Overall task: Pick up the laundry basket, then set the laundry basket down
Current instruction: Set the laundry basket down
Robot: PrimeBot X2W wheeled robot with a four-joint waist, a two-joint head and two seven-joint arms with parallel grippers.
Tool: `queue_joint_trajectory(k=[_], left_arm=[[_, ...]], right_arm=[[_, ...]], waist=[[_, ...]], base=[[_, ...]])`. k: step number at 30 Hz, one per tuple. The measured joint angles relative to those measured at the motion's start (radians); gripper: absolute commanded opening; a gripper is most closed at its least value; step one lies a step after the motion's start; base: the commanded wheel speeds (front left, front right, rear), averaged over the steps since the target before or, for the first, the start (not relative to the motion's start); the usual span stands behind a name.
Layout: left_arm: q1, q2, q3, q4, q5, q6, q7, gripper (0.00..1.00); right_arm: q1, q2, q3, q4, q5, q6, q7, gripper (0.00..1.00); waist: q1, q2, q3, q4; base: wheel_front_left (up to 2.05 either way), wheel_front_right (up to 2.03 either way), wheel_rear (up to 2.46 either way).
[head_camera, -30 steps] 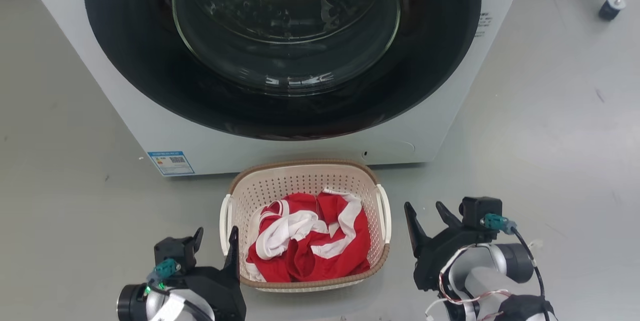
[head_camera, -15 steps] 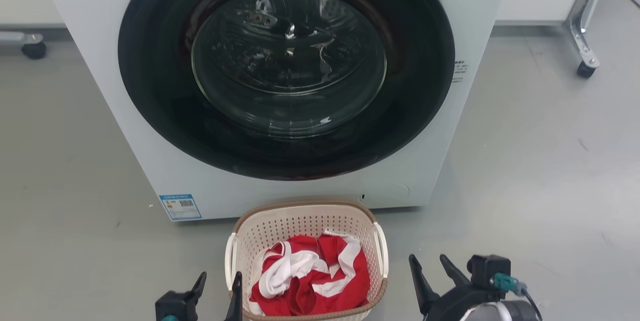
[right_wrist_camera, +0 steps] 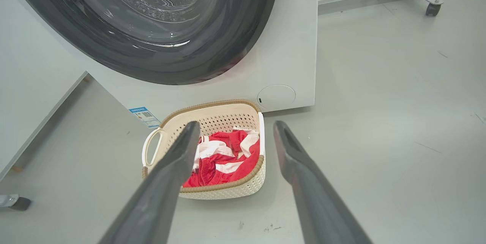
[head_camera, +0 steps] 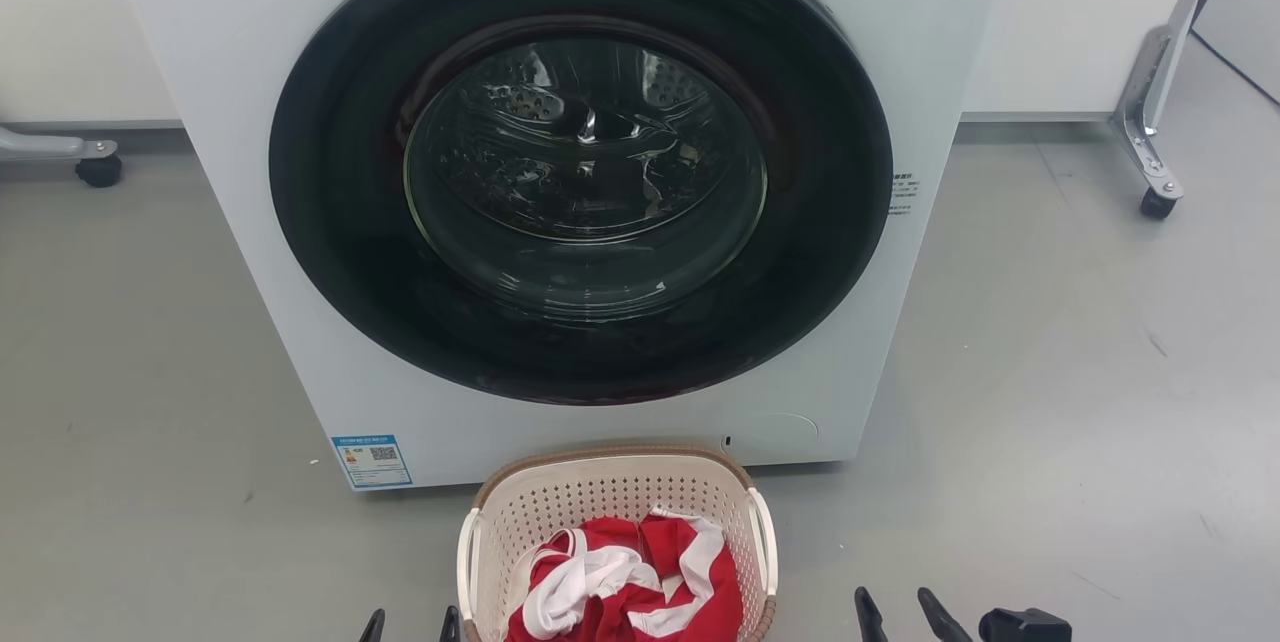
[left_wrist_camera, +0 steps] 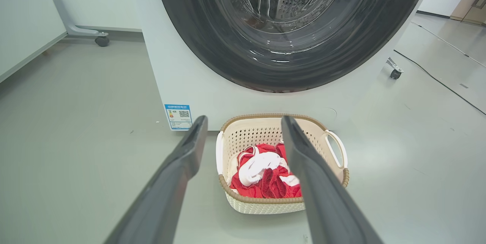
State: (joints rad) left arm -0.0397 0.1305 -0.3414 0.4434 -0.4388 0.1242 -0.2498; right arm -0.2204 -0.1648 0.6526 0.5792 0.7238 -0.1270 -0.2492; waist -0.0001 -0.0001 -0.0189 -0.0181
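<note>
Laundry basket (head_camera: 610, 497) sits with the washing machine (head_camera: 250, 222) just behind it; your left gripper (head_camera: 412, 624) is just beside it, your right gripper (head_camera: 898, 612) farther off, both spread open, empty

Grey floor (head_camera: 1050, 372) under washing machine (head_camera: 940, 72) (laundry basket (head_camera: 600, 502) in front)

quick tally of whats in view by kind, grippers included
washing machine: 1
laundry basket: 1
red and white clothes heap: 1
caster wheels: 2
grippers: 2, left gripper and right gripper, both open
total: 7
</note>
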Motion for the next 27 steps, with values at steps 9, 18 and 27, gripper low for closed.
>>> queue_joint_trajectory(k=[9, 18, 27], left_arm=[[0.059, -0.019, 0.053, -0.087, 0.084, 0.000, 0.000, 1.00], [0.081, -0.035, 0.085, -0.157, 0.152, 0.000, 0.000, 1.00], [0.089, -0.042, 0.104, -0.182, 0.196, 0.000, 0.000, 1.00]], right_arm=[[0.084, 0.008, -0.129, -0.125, -0.134, 0.000, 0.000, 1.00], [0.156, 0.043, -0.222, -0.239, -0.257, 0.000, 0.000, 1.00], [0.184, 0.059, -0.275, -0.314, -0.338, 0.000, 0.000, 1.00]], waist=[[0.0001, 0.0001, 0.002, -0.004], [0.0002, 0.0001, 0.015, -0.011], [0.0001, 0.0001, 0.027, -0.012]], base=[[0.00, 0.00, 0.00], [0.00, 0.00, 0.00], [0.00, 0.00, 0.00]])
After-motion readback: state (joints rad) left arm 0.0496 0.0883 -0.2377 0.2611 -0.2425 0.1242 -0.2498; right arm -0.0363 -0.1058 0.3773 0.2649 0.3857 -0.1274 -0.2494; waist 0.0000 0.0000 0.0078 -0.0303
